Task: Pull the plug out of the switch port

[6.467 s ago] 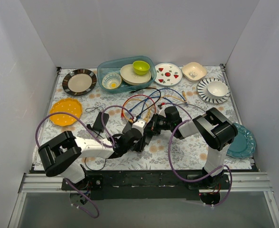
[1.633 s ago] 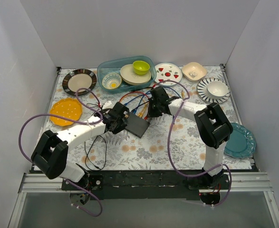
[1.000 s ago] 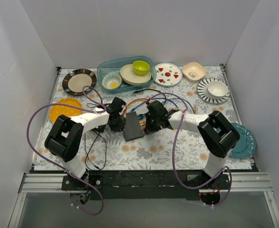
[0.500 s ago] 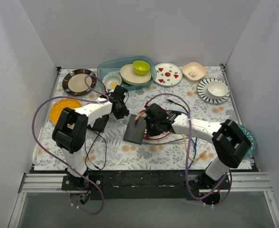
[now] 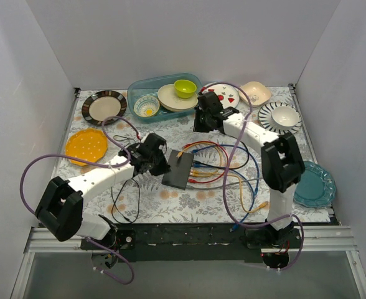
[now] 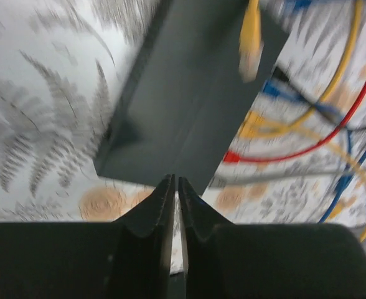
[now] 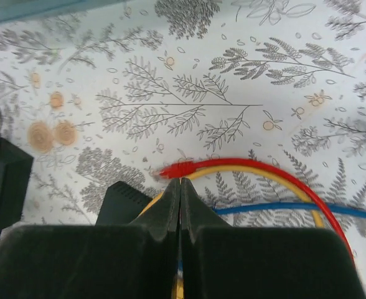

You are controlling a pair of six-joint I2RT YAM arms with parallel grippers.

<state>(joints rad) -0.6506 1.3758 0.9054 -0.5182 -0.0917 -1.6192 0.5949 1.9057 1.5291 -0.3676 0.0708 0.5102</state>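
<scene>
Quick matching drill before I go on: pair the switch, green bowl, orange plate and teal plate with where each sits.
1 switch
2 green bowl
3 orange plate
4 teal plate

A in the tub
B left side
C right edge
D centre, beside the cables

Pairs: 1-D, 2-A, 3-B, 4-C

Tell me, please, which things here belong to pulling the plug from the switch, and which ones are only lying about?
For the job:
- switch
- coloured cables
- left pincer and right pincer, both shut and holding nothing

Lying about:
- black adapter block
- teal tub with bowls
- orange plate
- brown-rimmed plate
- teal plate
</scene>
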